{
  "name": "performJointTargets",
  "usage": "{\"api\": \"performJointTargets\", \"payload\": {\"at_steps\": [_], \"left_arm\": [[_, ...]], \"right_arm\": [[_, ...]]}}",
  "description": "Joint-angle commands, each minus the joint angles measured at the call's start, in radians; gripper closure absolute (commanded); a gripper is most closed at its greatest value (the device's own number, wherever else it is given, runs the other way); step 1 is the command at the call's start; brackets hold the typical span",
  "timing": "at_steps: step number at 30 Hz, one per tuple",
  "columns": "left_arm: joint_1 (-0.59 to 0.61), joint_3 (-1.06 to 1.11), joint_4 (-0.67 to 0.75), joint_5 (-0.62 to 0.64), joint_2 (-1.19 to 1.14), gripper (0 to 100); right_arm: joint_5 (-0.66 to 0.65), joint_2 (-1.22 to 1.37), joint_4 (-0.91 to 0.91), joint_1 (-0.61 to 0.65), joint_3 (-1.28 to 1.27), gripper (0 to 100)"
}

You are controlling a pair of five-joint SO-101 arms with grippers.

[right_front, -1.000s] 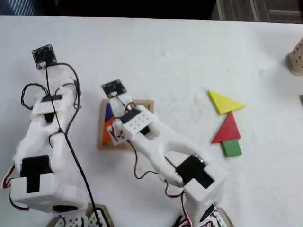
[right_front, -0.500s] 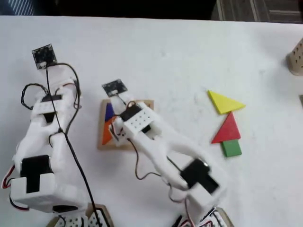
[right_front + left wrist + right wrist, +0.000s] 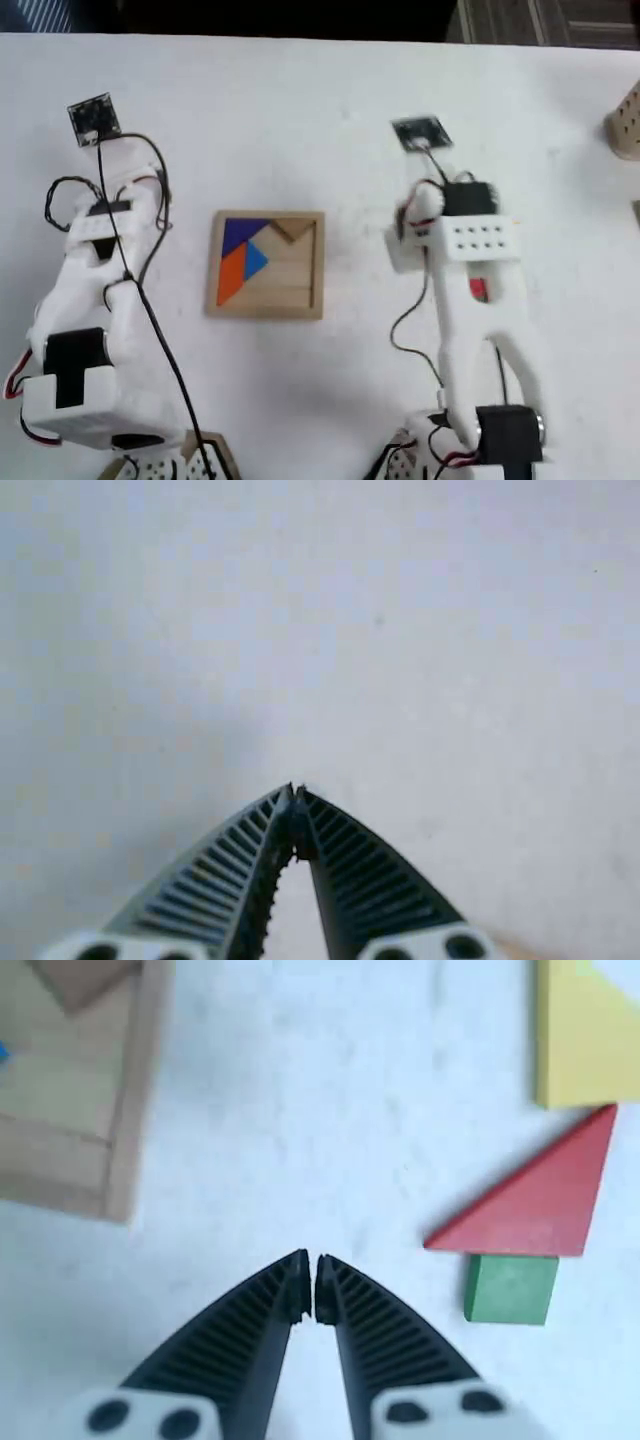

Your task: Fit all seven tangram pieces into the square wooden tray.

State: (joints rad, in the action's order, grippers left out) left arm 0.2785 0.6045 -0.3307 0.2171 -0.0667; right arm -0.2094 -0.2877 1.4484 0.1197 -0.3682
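The white table ran wide and bare under both white robot arms. The left arm stood at the left edge, its left gripper pinched together on nothing above plain tabletop. The right arm stood to the right of the square wooden tray. Its right gripper was drawn closed to a hairline slit, gripping nothing.

The tray lay between the two arms and held four pieces along its left and far sides: a purple triangle, an orange piece, a light blue triangle and a brown triangle. Its near right part showed bare wood.

Three pieces lay loose on the table. The yellow wooden triangle, the red wooden triangle and the small green wooden square were clustered on the side of the right gripper away from the tray. The green square was butted against a short edge of the red triangle.

The right arm was plainly the nearer one. The red triangle was closest to its fingertips. The red triangle's long edge slanted across the gripper's line, so a grasp would probably need the jaws opened and turned to suit.
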Motion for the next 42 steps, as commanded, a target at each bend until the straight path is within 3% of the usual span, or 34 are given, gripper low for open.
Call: {"api": "performJointTargets", "payload": {"at_steps": [1, 6, 14, 20, 30, 40, 42], "left_arm": [[-0.019, -0.049, -0.008, 0.002, 0.005, 98], [-0.018, -0.046, -0.008, 0.002, 0.005, 98], [-0.018, -0.044, -0.008, 0.002, 0.005, 98], [-0.018, -0.044, -0.009, 0.002, 0.005, 98], [-0.018, -0.049, -0.029, 0.002, 0.005, 98], [-0.018, -0.052, -0.035, 0.002, 0.005, 98], [-0.018, -0.051, -0.035, 0.002, 0.005, 98]], "right_arm": [[-0.115, -0.064, 0.004, -0.157, -0.12, 93.0], [-0.216, -0.108, -0.108, -0.254, -0.331, 86.5], [-0.221, -0.252, -0.262, -0.418, -0.477, 85.1], [-0.224, -0.17, -0.269, -0.421, -0.477, 73.3], [-0.252, 0.088, -0.555, -0.463, -0.473, 75.1], [-0.252, 0.127, -0.555, -0.41, -0.428, 75.2], [-0.253, 0.127, -0.555, -0.412, -0.428, 79.1]]}}
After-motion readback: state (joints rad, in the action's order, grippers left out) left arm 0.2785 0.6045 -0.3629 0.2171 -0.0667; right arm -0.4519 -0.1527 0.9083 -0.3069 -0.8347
